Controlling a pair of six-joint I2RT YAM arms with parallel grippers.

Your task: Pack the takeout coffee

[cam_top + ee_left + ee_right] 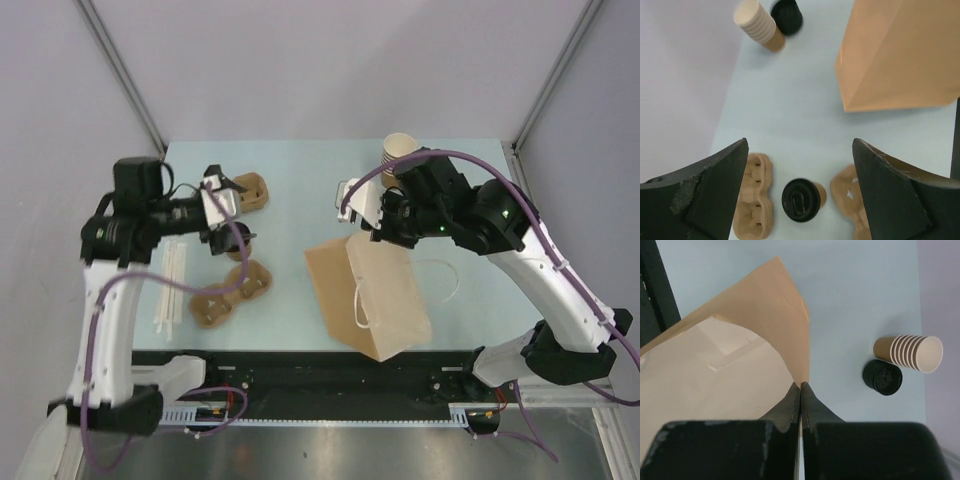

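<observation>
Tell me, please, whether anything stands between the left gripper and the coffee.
Nothing visible does. The open left gripper hangs right over the coffee. The carriers lie on either side of the cup, not above it.

Honestly, no text, logo or number I can read in any of the views. The closest thing is some raised moulding on the black lid of the takeout coffee, off to one side of the paper bag. It's too small and blurry to tell whether it's lettering. Can't make out any print on the bag's brown sides either.
</observation>
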